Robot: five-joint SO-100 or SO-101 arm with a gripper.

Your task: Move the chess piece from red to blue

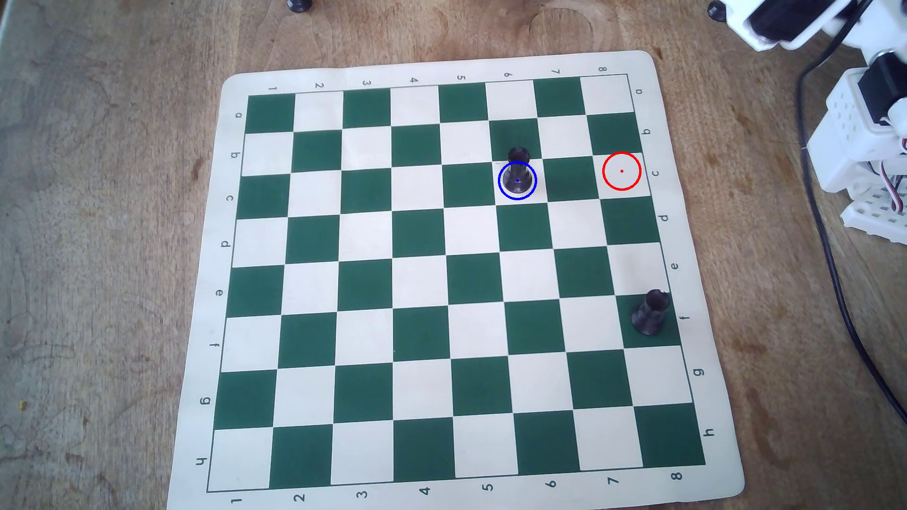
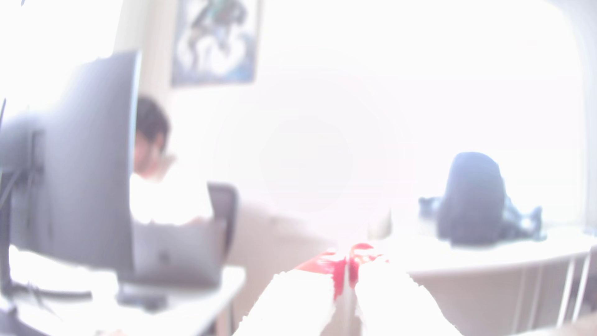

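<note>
Closest to your wrist camera, the arm's two-finger gripper with red-orange tips (image 2: 349, 258) sits at the bottom edge, its fingers pressed together with only a hairline between them and nothing held; that view is washed out and blurred, looking out across a room, not at the board. Look at your overhead view instead: the small black plastic chess piece with a flared round base and flat cylindrical top (image 1: 518, 171) stands upright with its base inside the thin blue circle outline (image 1: 500, 190), on a light square of the green-and-cream roll-up chessboard mat (image 1: 687, 372). You'll find the thin red circle outline (image 1: 636, 182) two squares to its right, holding nothing. A stockier black piece with a notched rim (image 1: 651, 312) stands near the mat's right edge, well apart. Your white arm (image 1: 864, 113) is off the mat at top right.
</note>
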